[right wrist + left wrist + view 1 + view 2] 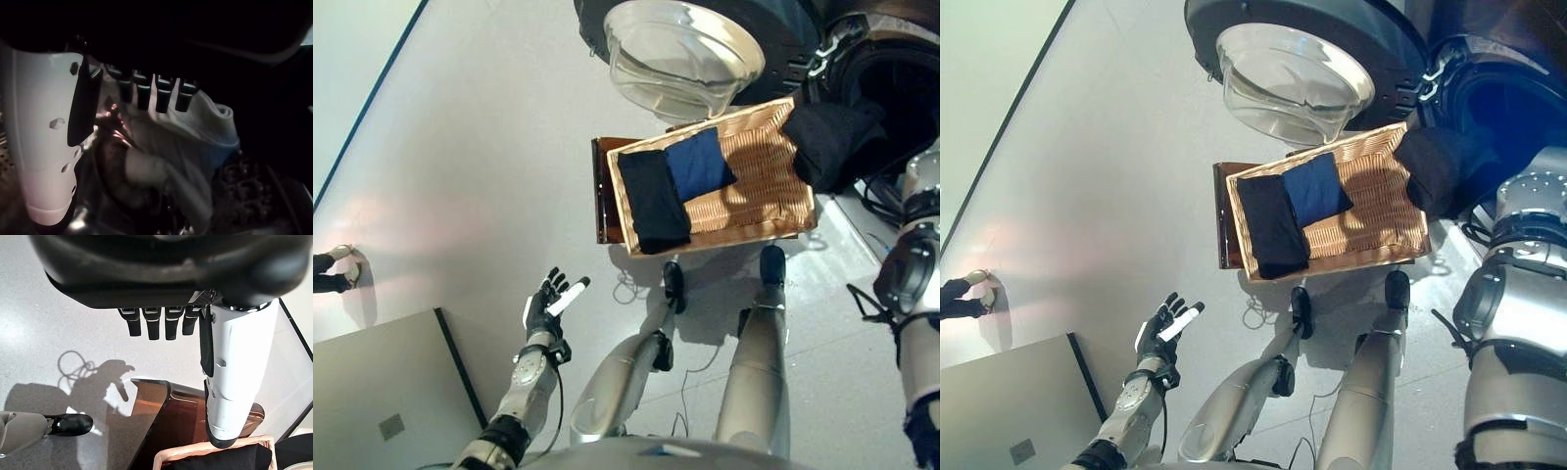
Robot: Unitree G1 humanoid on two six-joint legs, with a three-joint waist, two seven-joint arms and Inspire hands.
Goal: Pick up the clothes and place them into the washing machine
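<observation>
Clothes point(675, 184) in basket point(759, 186), no readable labels

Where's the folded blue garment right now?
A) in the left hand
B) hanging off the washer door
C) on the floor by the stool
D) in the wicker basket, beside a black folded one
D: the blue garment lies in the wicker basket next to the black folded garment; the left hand is open and empty.

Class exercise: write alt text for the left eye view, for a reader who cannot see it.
A wicker basket on a brown stool holds a folded black garment and a folded blue one, below the washing machine's open glass door. A dark garment hangs at the drum opening. The left hand hovers open, away from the basket.
</observation>
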